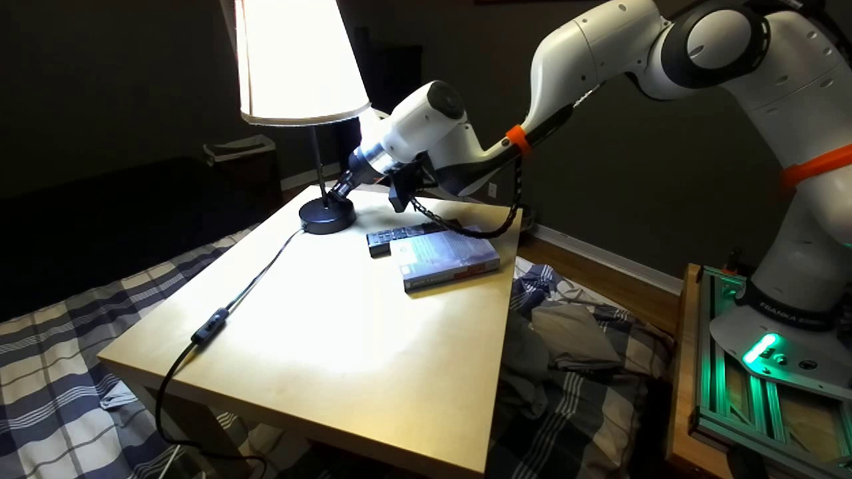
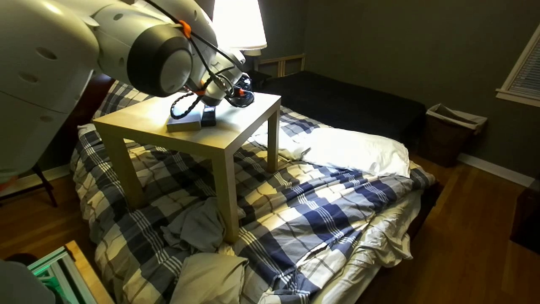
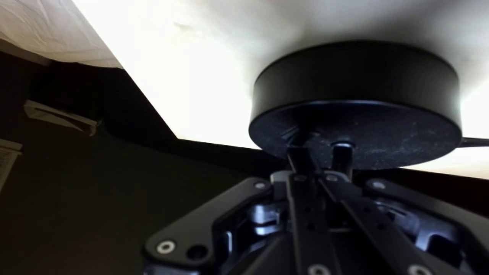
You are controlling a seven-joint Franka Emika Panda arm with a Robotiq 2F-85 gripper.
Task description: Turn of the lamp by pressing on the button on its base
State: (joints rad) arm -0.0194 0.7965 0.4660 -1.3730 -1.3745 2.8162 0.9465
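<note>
The lamp (image 1: 299, 80) is lit and stands upright at the upper left of the frame in an exterior view, its white shade cut by the top edge. In an exterior view the shade (image 2: 239, 25) shows at top centre, the lower part of the lamp hidden behind the arm. The round black base (image 1: 327, 217) rests on the pale table (image 1: 373, 406), left of centre, with a thin pole (image 1: 317, 156) rising from it.

The gripper (image 3: 300, 143) is clenched, its two fingers drawn together. In the wrist view the base appears inverted, right of centre, and the fingertips are at its upper face, beside the pole. Whether they press on it cannot be determined; the button cannot be made out. The white arm (image 1: 566, 53) extends from the right edge of the frame.

A cord (image 1: 269, 266) leaves the base, passes through an inline switch (image 1: 211, 326) at lower left and drops over the table edge. Near the centre lies a remote control (image 1: 399, 234), with a flat box (image 1: 442, 256) just beside it.

The table stands on a plaid bedspread (image 2: 310, 207). A white pillow (image 2: 358, 150) lies right of centre; a bin (image 2: 453, 133) stands at the right.
</note>
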